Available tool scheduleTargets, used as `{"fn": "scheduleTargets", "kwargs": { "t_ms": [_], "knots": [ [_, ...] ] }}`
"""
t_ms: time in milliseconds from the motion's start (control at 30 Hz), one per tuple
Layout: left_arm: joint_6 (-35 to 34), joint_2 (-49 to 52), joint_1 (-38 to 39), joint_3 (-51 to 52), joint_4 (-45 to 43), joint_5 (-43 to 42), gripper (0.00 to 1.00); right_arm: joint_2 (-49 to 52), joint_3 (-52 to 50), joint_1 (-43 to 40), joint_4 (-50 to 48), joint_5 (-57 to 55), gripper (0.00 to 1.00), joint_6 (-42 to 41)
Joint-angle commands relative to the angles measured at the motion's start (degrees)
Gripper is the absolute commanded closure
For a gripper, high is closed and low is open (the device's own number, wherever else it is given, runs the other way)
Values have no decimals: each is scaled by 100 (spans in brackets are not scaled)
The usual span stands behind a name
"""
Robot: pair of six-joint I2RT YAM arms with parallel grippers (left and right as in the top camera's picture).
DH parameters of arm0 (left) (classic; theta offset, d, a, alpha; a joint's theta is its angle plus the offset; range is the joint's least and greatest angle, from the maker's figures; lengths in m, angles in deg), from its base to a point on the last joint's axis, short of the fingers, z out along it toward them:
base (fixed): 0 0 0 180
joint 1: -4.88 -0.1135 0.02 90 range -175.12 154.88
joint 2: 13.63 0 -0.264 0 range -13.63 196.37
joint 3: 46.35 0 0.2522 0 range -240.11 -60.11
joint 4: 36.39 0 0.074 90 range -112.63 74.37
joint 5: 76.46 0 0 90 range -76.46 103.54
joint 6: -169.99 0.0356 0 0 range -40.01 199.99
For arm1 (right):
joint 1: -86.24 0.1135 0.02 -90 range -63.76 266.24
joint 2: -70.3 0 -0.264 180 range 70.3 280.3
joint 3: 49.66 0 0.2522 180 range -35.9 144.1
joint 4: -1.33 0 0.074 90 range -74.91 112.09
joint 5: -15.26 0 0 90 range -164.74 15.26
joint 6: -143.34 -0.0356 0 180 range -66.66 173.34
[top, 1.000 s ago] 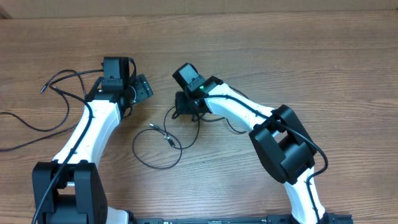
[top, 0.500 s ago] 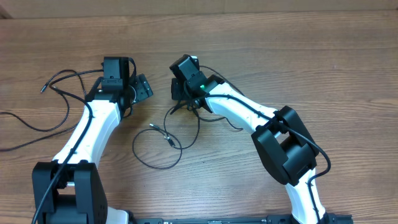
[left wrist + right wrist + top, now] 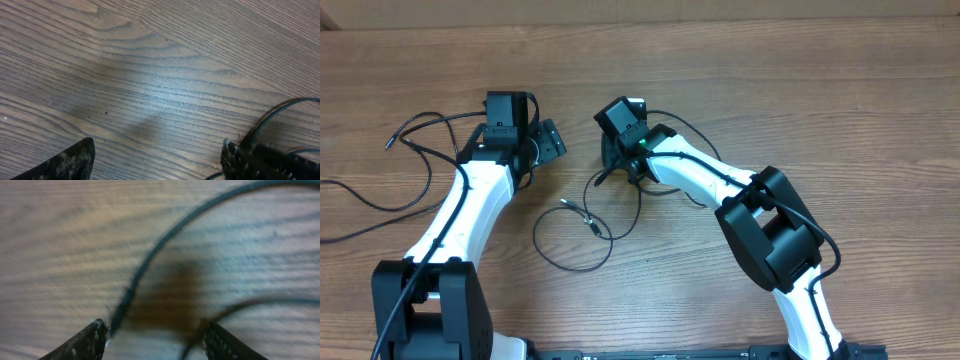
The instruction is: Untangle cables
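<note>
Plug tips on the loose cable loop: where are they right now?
In the overhead view, the plug tips lie mid-table between the two arms. They sit at the top of the cable loop, just below and left of the right gripper.

Wooden desk [image 3: 820, 90], brown grain running sideways. Thin black cables [image 3: 380, 207] lie directly on it. Several strands sprawl at left side, one end [image 3: 390, 142] pointing outward. Loose loop [image 3: 570, 268] lies at front centre, with silver plug tips [image 3: 578, 211] just above it.
</note>
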State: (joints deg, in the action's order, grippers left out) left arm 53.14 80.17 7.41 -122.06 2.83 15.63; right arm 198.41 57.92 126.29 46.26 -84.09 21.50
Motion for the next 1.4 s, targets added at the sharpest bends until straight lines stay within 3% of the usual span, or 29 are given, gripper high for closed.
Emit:
{"fn": "scheduleTargets", "kwargs": {
  "t_ms": [0,233,467,600,900,1367],
  "knots": [
    [-42,68,13,-2,-33,-70,20,-190,260,-33,284,-90,36,216],
    [-42,68,13,-2,-33,-68,20,-608,483,-33,1207,400,38,535],
    [-42,68,13,-2,-28,-68,20,-437,356,-20,1386,452,69,525],
    [-42,68,13,-2,-26,-68,20,-378,190,0,1110,452,78,468],
    [-42,68,13,-2,-28,-68,20,-369,-37,11,1224,1104,78,321],
    [-42,68,13,-2,-26,-68,20,-369,-649,11,1010,1071,78,339]
  ]
}}
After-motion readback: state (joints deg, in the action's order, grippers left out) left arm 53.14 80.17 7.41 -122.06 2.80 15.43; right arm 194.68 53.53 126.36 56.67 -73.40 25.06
